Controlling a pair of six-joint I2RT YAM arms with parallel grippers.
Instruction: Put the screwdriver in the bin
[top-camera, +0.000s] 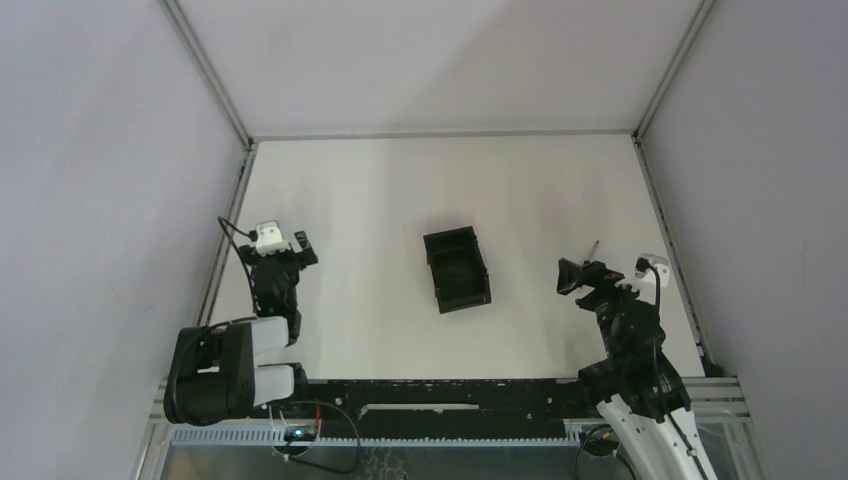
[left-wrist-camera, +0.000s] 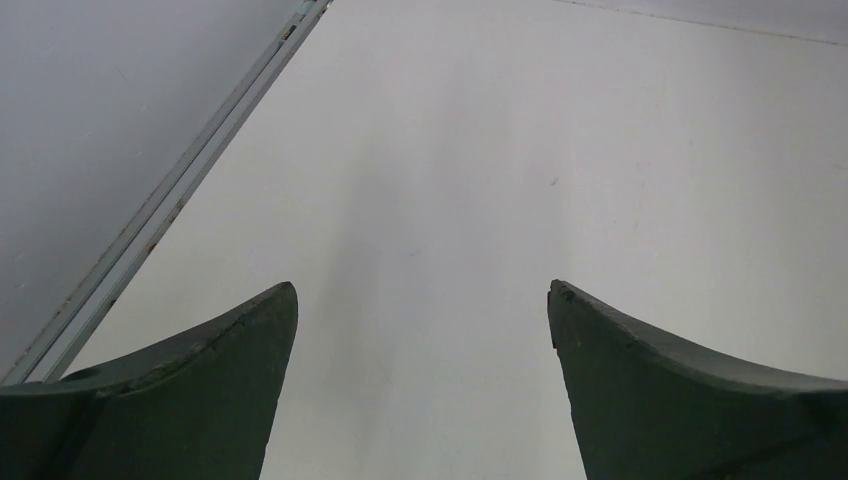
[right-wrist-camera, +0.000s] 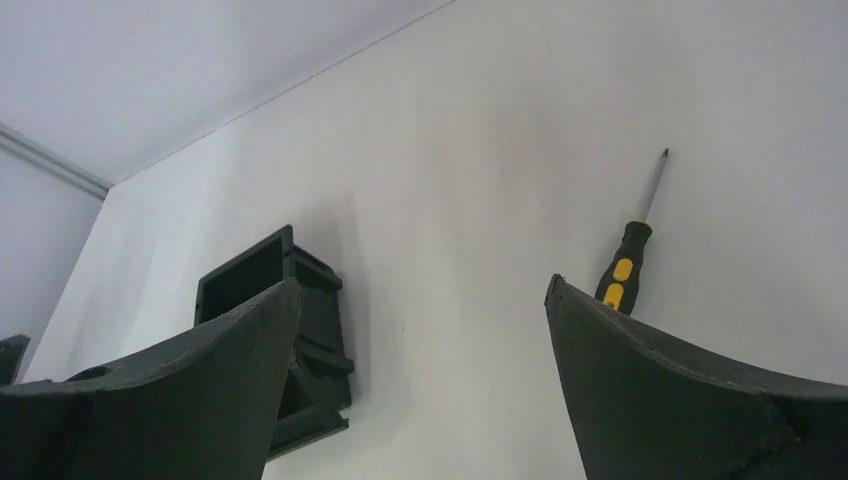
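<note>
While the screwdriver (right-wrist-camera: 624, 272) lies on the counter (top-camera: 370, 200) just beyond the right hand (right-wrist-camera: 420, 290) — released, grasping nothing — no step is done; pickup and the carry to the bin (top-camera: 448, 237), well apart, are left. The left hand (left-wrist-camera: 420, 290) is released too.

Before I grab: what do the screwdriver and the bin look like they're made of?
The screwdriver has a handle that looks like moulded plastic or a rubbery grip, matte black with yellow insets. Its thin dark shaft reads as metal, though it is too small to be sure. The bin is probably rigid moulded plastic: matte black, with ribbed walls and a crisp rim.
</note>
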